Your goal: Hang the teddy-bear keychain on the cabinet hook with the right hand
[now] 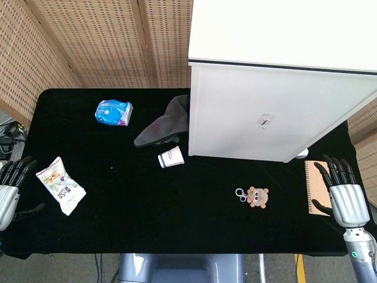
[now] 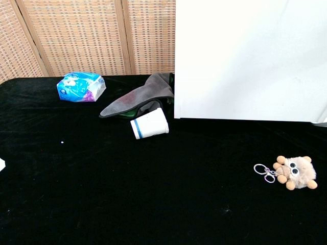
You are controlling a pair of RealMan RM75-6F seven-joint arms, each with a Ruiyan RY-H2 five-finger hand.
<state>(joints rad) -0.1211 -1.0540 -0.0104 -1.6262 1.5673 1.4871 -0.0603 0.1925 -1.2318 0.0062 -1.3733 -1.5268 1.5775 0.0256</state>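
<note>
The teddy-bear keychain [image 1: 257,197] lies flat on the black table, its ring to the left; the chest view shows the keychain [image 2: 295,172] at the right. The white cabinet [image 1: 277,112] stands behind it, with a small hook [image 1: 265,122] on its front face. My right hand [image 1: 343,190] hovers at the table's right edge, fingers spread and empty, well to the right of the bear. At the left edge my left hand [image 1: 10,187] is open with nothing in it. Neither hand shows in the chest view.
A brown notebook [image 1: 316,187] lies under my right hand. A paper cup [image 1: 171,158] lies tipped near a dark cloth [image 1: 165,124]. A blue tissue pack [image 1: 113,112] sits at the back left, a snack bag [image 1: 60,184] at the front left.
</note>
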